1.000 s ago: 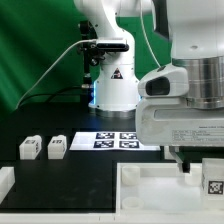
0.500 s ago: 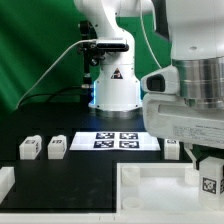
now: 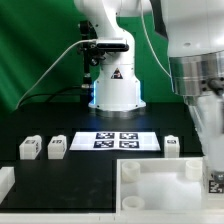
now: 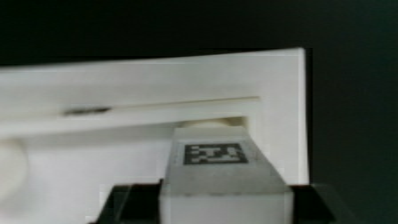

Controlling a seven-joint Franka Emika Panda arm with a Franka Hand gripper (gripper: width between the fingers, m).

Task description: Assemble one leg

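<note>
- The claw (image 4: 217,200) is gripping a leg (image 4: 221,168) — a small white block with a black-and-white tag on its face — its dark fingers (image 4: 134,203) pressing against the block's two sides in the wrist view.
- In that same view the held leg is standing in the large white panel (image 4: 107,90), at one of its corners, with the black tabletop (image 4: 347,60) showing beyond the panel's edge.
- In the exterior view the arm's grey wrist (image 3: 200,70) is filling the right side of the picture, reaching down toward the panel (image 3: 160,185) at the near right corner of the tabletop (image 3: 30,125); a tagged block (image 3: 214,182) is just showing at the picture's right edge, on the panel.
- Two more legs (image 3: 29,148) (image 3: 56,146) are lying just beside each other, toward the tabletop's left edge — well apart from the panel.
- A fourth leg (image 3: 172,146) is sitting near the right end of the marker board (image 3: 115,141), which is lying flat at mid-tabletop in front of the robot's white base (image 3: 115,85).
- A further white part (image 3: 5,182) is resting at the near left corner, cut off by the picture's edge.
</note>
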